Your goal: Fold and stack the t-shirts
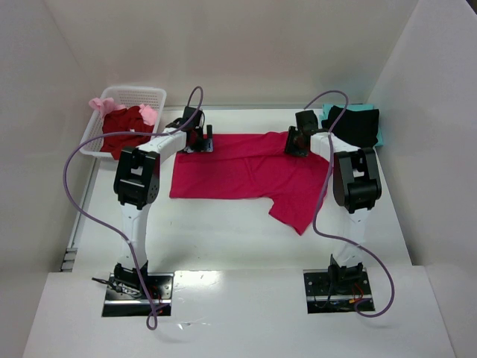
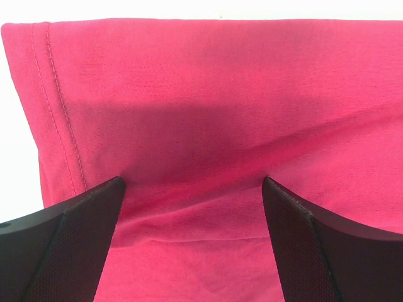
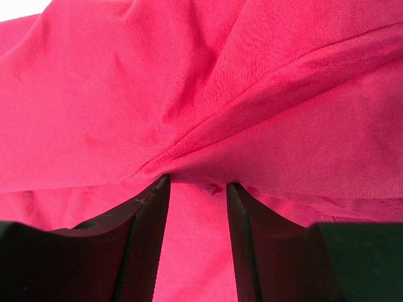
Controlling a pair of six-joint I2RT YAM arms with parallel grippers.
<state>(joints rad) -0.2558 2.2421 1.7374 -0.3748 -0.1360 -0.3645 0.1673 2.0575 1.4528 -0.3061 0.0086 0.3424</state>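
The crimson-pink t-shirt (image 1: 246, 175) lay spread across the middle of the white surface (image 1: 223, 231), its body running left to right and one sleeve (image 1: 298, 212) angled toward the near right. Both arms reached over it to its far edge. From overhead the left tool (image 1: 200, 140) sat at the shirt's far left corner and the right tool (image 1: 297, 142) at the far right, but how either one stood could not be made out from up there.

The wrist cameras filled that in. On the left, the dark fingers (image 2: 75, 233) stood wide apart and released, with cloth lying between them in a soft wrinkle and a stitched hem (image 2: 60, 100) running down the left side. On the right, the tool (image 3: 197, 184) was part open at a gathered fold of the same shirt, creases fanning out from the spot between its tips.

Plain white walls (image 1: 246, 45) boxed in the surface on three sides. At the far left a white lattice basket (image 1: 138, 93) held a dark red tee (image 1: 123, 130) and a pale pink one (image 1: 100, 104) draped over its rim. At the far right a black tee (image 1: 356, 123) rested folded on a teal one (image 1: 380, 136).
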